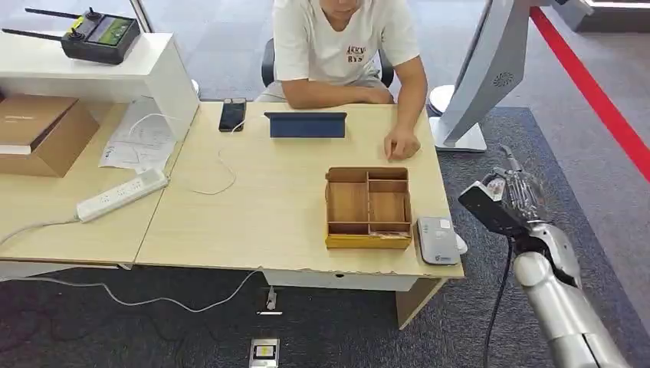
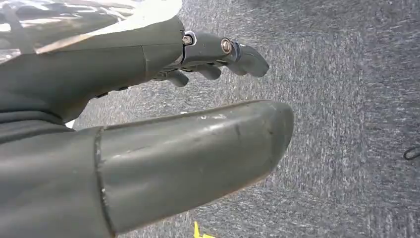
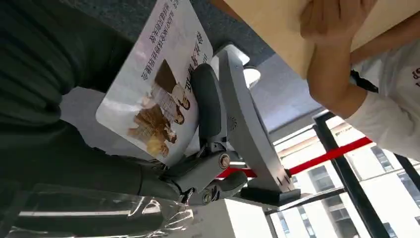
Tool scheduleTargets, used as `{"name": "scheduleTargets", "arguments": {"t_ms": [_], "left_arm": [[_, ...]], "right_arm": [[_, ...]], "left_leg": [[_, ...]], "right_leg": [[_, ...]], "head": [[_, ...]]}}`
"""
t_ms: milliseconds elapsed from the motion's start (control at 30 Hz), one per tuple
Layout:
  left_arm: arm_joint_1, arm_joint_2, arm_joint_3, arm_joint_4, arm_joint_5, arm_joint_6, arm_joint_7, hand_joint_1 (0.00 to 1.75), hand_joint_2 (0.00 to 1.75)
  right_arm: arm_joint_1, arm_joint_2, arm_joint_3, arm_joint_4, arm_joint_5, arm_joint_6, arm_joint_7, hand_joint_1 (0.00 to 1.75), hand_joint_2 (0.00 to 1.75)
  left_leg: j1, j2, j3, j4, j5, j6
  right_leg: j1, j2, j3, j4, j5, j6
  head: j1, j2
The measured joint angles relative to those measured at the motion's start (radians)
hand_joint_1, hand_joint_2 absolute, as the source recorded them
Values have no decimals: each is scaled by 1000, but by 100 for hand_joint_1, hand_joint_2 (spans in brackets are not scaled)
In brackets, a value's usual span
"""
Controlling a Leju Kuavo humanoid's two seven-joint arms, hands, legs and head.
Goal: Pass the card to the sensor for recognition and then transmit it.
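My right hand (image 1: 512, 193) hangs in the air off the table's right edge, a little right of the grey card sensor (image 1: 438, 240). It pinches a white printed card (image 3: 157, 82) with pictures and text between thumb and fingers (image 3: 209, 106). The sensor lies flat at the table's front right corner, next to a wooden compartment tray (image 1: 369, 208). My left hand (image 2: 148, 124) hangs over grey carpet with its fingers apart and nothing in it.
A person sits at the far side of the table with one hand (image 1: 402, 143) resting near the tray. A blue tablet (image 1: 306, 124), a phone (image 1: 232, 114) and a power strip (image 1: 121, 195) lie on the table. A grey stand (image 1: 483, 77) rises at the right.
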Motion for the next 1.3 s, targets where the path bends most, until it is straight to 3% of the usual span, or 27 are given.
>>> {"name": "scheduleTargets", "arguments": {"t_ms": [667,1300], "left_arm": [[-3,-2,0,0,-10,0,15,0,0],[-3,-2,1,0,-4,13,20,0,0]], "right_arm": [[11,78,99,68,81,-11,15,175,175],[2,85,120,205,45,-40,-19,175,175]], "left_leg": [[0,0,0,0,0,0],[0,0,0,0,0,0]], "right_leg": [[0,0,0,0,0,0],[0,0,-1,0,0,0]], "head": [[0,0],[0,0]]}}
